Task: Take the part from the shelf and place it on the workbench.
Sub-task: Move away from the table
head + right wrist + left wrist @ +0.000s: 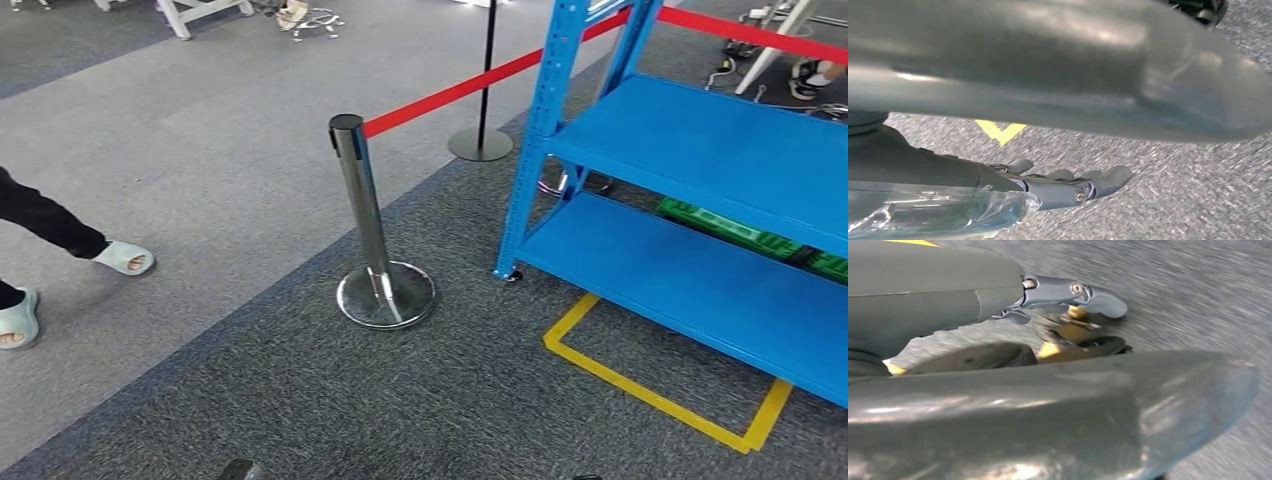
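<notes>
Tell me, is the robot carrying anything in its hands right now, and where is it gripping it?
Nothing is held. The left robot hand and the right robot hand both hang over the grey carpet with nothing in them.

Blue shelf (700, 150), both tiers bare.

Workshop floor: blue steel shelf (700, 150), barrier post (365, 215), floor tape (640, 385).

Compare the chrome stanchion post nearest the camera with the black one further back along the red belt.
The near post is polished silver with a shiny domed base; the far post is thin, black, on a flat dark disc. The near post stands on the dark carpet strip and shows its capped top; the far post's top is cut off by the frame. Both stand upright and carry the red belt beside the blue shelf.
</notes>
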Controlling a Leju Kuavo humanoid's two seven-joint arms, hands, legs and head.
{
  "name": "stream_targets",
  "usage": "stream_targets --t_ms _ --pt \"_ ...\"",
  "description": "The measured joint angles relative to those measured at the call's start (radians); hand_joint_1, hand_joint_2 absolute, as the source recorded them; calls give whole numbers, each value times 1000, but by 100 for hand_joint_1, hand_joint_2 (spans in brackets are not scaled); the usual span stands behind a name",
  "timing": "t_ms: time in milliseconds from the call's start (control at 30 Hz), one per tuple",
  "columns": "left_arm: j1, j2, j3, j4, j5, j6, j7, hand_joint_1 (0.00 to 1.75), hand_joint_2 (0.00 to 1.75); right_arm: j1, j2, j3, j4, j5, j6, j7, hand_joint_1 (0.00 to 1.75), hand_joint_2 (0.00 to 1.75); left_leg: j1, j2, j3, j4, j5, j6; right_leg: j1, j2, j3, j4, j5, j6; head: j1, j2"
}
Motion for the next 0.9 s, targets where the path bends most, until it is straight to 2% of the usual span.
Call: stream_targets --t_ms 33,67,100,133,167,200,267,300,333,367,400,433,467,533,567,600,633,667,700,733,800,833,867,900 --pt "0 -3 0 0 5 -4 -14 0 0 -1 4 4 0 2 0 -3 0 0 1 -29 -29 63 -33 -2 -1 12 -1 0 1 -4 -2 0" --pt "2 -6 0 0 11 -6 -23 0 0 -2 6 8 0 4 0 -5 0 0 1 -45 -66 134 -63 -3 -1 26 -2 0 2 -7 -3 0" --pt "3 -8 0 0 17 -3 -25 0 0 -2 8 10 0 4 1 -7 0 0 1 -52 -98 191 -80 -3 -1 41 -3 0 2 -8 -3 0" --pt "5 -11 0 0 22 2 -20 0 0 0 9 12 0 4 1 -9 0 0 1 -54 -117 219 -78 -2 -1 56 -3 0 2 -8 -3 0" --pt "6 -12 0 0 27 9 -9 0 0 2 10 13 0 1 3 -11 0 0 1 -57 -120 210 -55 0 -1 72 -2 0 3 -7 -3 0" --pt "7 -13 1 0 31 16 3 0 0 4 11 13 1 -11 9 -15 0 0 2 -63 -104 164 -18 3 -2 88 -2 0 4 -6 -3 0" --pt "9 -15 4 0 42 25 18 0 0 4 12 7 1 -55 29 -31 0 0 7 -114 -50 30 53 7 -2 118 -5 3 6 2 -4 0" --pt "9 -16 6 0 46 27 18 0 0 4 13 1 1 -78 38 -40 0 0 10 -140 -30 -19 70 9 -2 131 -8 3 8 8 -4 0" --pt "10 -19 7 0 50 28 16 0 0 5 13 -6 1 -93 44 -46 0 0 11 -159 -20 -46 75 11 -2 142 -12 3 10 15 -5 0" --pt "10 -22 9 0 52 29 12 0 0 7 13 -12 1 -101 45 -49 0 0 10 -159 -17 -55 73 16 -3 154 -17 0 13 23 -4 0" --pt "10 -25 10 0 54 29 9 0 0 12 13 -16 1 -103 45 -50 0 0 9 -147 -17 -56 75 21 -6 166 -21 -5 17 31 -4 0" --pt "10 -27 12 0 55 29 6 0 0 16 14 -19 1 -104 43 -49 0 0 9 -134 -15 -60 78 29 -6 157 -24 -5 17 37 -3 0" --pt "9 -29 13 0 54 29 4 0 0 19 14 -21 1 -104 42 -49 0 0 9 -120 -14 -63 81 35 -5 131 -31 5 9 42 -1 0" --pt "11 -32 14 0 53 27 2 0 0 17 15 -25 1 -104 42 -50 0 0 7 -90 -11 -67 83 44 -2 53 -65 79 -39 48 5 0" --pt "14 -33 14 0 53 27 1 0 0 14 15 -26 1 -104 43 -51 0 0 5 -73 -11 -67 82 47 -2 29 -94 140 -73 51 8 0" --pt "17 -33 14 0 53 29 1 0 0 12 15 -28 1 -104 47 -54 0 0 3 -54 -10 -67 81 49 -2 19 -122 204 -103 54 8 0" --pt "19 -33 14 0 53 31 2 0 0 13 15 -29 1 -103 50 -57 0 0 2 -37 -10 -67 80 51 -3 16 -140 249 -120 56 7 0" --pt "19 -33 14 0 53 34 3 0 0 14 15 -31 1 -102 54 -60 0 0 2 -21 -9 -67 79 50 -4 14 -141 262 -118 58 8 0" --pt "19 -33 14 0 54 38 4 0 0 17 15 -32 1 -99 56 -63 0 0 2 -8 -7 -67 77 49 -4 9 -122 236 -98 60 8 0" --pt "18 -33 15 0 55 41 6 0 0 18 15 -32 1 -95 57 -65 0 0 3 4 -3 -66 74 46 -4 -4 -85 175 -68 60 8 0" --pt "17 -32 16 0 55 46 9 0 0 16 15 -32 1 -87 57 -68 0 0 -2 23 5 -64 66 35 -2 -51 -12 50 -25 53 8 0" --pt "17 -32 17 0 55 48 9 0 0 15 15 -32 1 -85 57 -69 0 0 -5 32 10 -63 63 30 -1 -66 8 16 -17 46 6 0" --pt "16 -31 18 0 55 49 10 0 0 14 15 -32 1 -82 56 -69 0 0 -8 40 13 -63 61 24 1 -70 13 6 -17 37 5 0" --pt "15 -32 19 0 55 50 10 0 0 14 15 -32 1 -80 55 -69 0 0 -8 50 17 -65 61 19 1 -57 10 5 -15 28 3 0"
